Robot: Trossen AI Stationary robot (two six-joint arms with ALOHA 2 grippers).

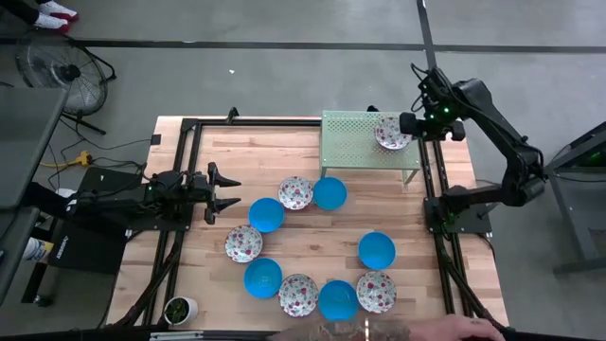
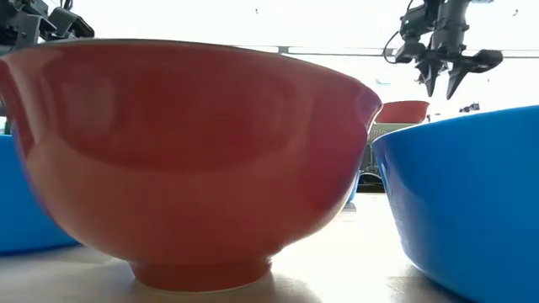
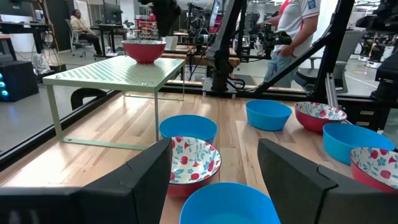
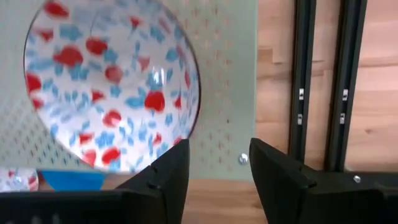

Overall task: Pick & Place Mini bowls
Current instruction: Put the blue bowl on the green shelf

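Observation:
One floral mini bowl stands on the green perforated rack; it shows at the upper left of the right wrist view. My right gripper hovers open just above the bowl's right side and shows clear above it in the low view. Several blue and floral bowls stand on the table in a loose ring, among them a floral one and blue ones. My left gripper waits open at the table's left side, its fingers pointing at the blue bowl.
A small white cup with a green plant sits at the near left corner. A person's hand reaches in at the near edge. Black frame rails run along both sides. Bare wood lies inside the ring.

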